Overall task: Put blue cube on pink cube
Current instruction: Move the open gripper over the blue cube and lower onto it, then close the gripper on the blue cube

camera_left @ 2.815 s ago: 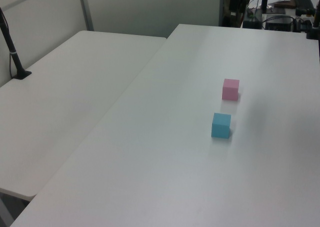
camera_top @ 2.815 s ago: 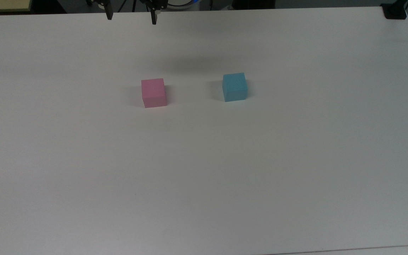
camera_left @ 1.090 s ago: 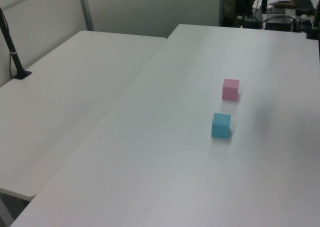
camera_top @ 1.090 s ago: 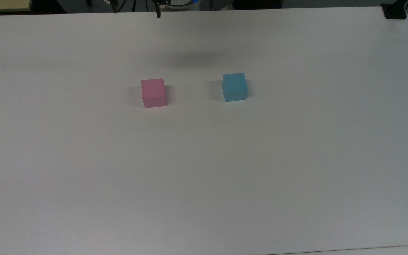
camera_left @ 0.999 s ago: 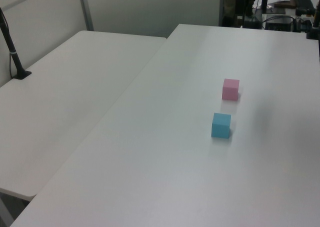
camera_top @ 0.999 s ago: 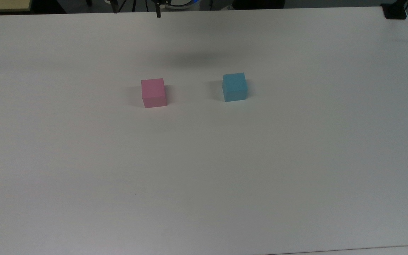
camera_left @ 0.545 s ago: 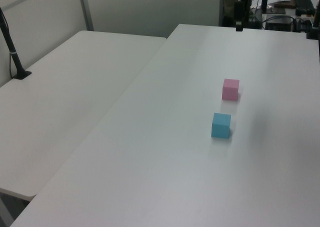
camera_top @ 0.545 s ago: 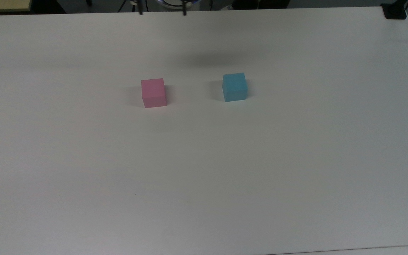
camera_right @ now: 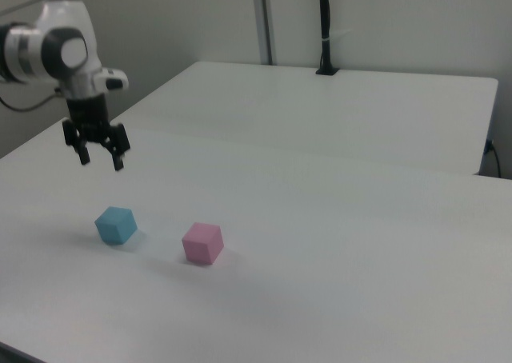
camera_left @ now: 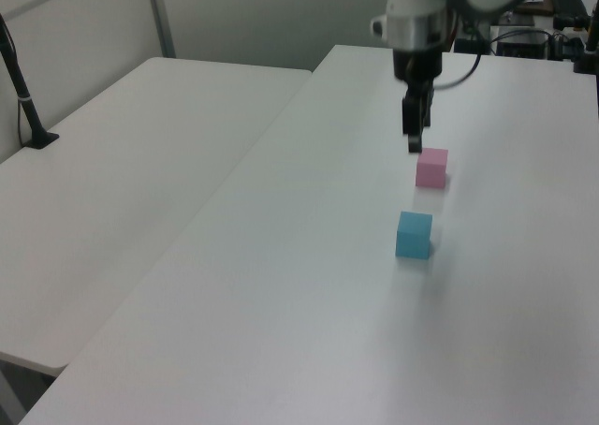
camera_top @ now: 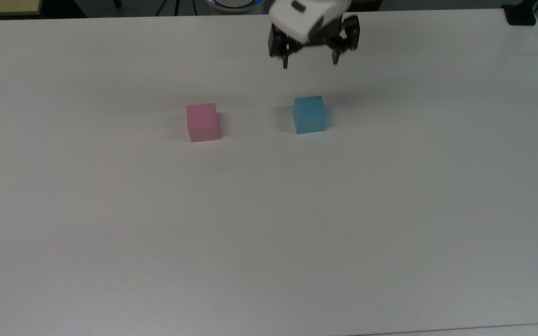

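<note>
1. Blue cube (camera_top: 309,114) resting flat on the white table (camera_top: 269,224), roughly midway along the far half of the surface in the top view, well clear of every edge and bare on all sides.
2. Pink cube (camera_top: 202,122) set on the same surface, well apart from the blue one, toward the top view's left and about the same distance from the far edge; nothing stacked yet.
3. Gripper (camera_top: 309,62) hanging in the air above the table with fingers spread wide and nothing between them, pointing down.
4. In the top view, fingertips straddling a line that runs almost straight over the blue cube, just on the far-edge side of it; in the right view, gripper (camera_right: 99,157) up above and slightly behind the blue cube (camera_right: 116,225).
5. Probably a short drop, with a small shift toward the near edge, to bring the fingers down on either side of the cube.
6. Finger gap looking wider than the cube, so likely room to close on two opposite faces.
7. Afterwards, a carry toward the top view's left to reach the pink cube.
</note>
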Robot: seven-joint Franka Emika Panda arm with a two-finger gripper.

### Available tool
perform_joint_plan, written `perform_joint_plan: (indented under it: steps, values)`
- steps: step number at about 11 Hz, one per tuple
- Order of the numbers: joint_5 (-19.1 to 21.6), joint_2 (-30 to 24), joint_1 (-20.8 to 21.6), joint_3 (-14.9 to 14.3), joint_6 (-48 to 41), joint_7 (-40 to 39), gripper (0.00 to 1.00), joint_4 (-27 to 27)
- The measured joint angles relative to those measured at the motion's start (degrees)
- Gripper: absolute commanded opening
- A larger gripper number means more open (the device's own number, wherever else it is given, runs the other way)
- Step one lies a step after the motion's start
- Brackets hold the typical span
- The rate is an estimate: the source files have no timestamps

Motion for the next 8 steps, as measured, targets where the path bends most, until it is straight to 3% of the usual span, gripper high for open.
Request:
perform_joint_plan:
  steps: [4, 8]
  values:
    - [-0.79, 5.05, 1.91, -0.17, 12.35, 0.0, 1.0, -8.18]
    - [-2.54, 8.41, 2.52, -0.25, 15.56, 0.01, 0.99, -11.08]
